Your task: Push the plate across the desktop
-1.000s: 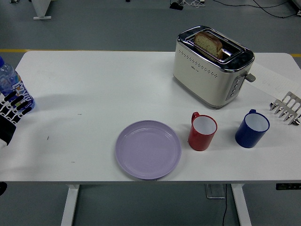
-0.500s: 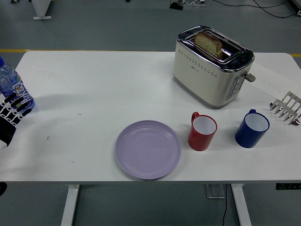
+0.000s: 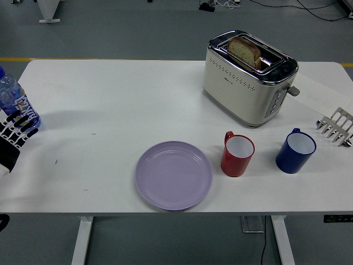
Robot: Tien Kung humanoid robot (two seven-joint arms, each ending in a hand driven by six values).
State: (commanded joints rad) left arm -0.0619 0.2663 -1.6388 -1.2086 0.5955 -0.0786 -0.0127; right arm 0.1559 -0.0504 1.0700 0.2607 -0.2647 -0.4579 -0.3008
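Observation:
A lilac plate (image 3: 174, 175) lies flat near the table's front edge, a little left of centre, with nothing on it. My left hand (image 3: 16, 130), in black and white, rests at the far left edge of the table, well away from the plate. Its fingers are relaxed and hold nothing. It sits just in front of a water bottle (image 3: 10, 95) and hides the bottle's base. My right hand does not show.
A red mug (image 3: 237, 154) stands just right of the plate and a blue mug (image 3: 295, 150) farther right. A cream toaster (image 3: 248, 78) with bread in it stands behind them. A grey pronged metal rack (image 3: 335, 127) sits at the right edge.

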